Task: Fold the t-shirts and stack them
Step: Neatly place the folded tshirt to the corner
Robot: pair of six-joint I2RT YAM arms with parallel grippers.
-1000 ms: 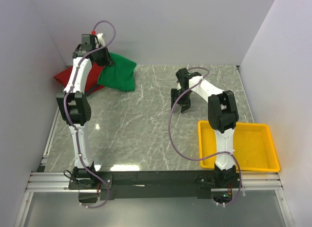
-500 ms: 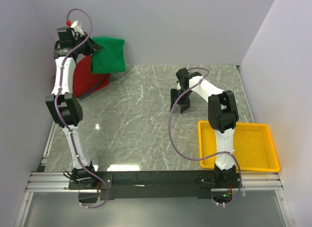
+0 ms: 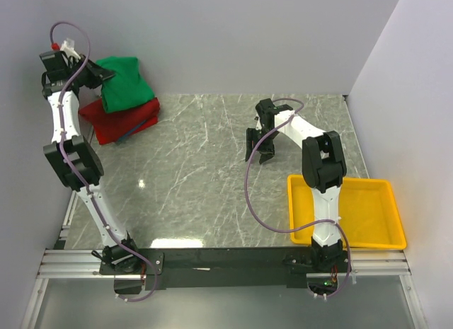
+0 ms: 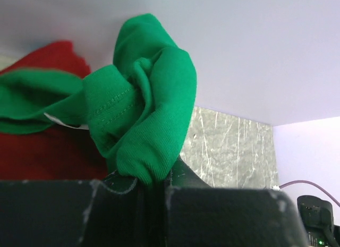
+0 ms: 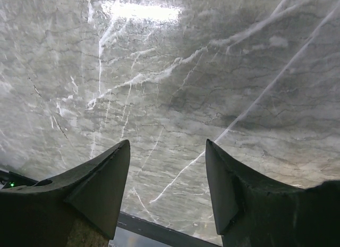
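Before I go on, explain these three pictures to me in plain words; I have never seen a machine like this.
The machine is a left arm and a right arm, bolted to the near edge of a marble-patterned table. Each ends in a two-fingered hand. The wide picture comes from a fixed camera above and behind the arms. The other two come from small cameras on the wrists, so the dark shapes along their bottom edges are each hand's own fingers. The left hand, reaching to the far left corner, is shut on a bunched green t-shirt, held over a red t-shirt lying on the table. The right hand is open and holds nothing. A yellow tray stands at the near right.
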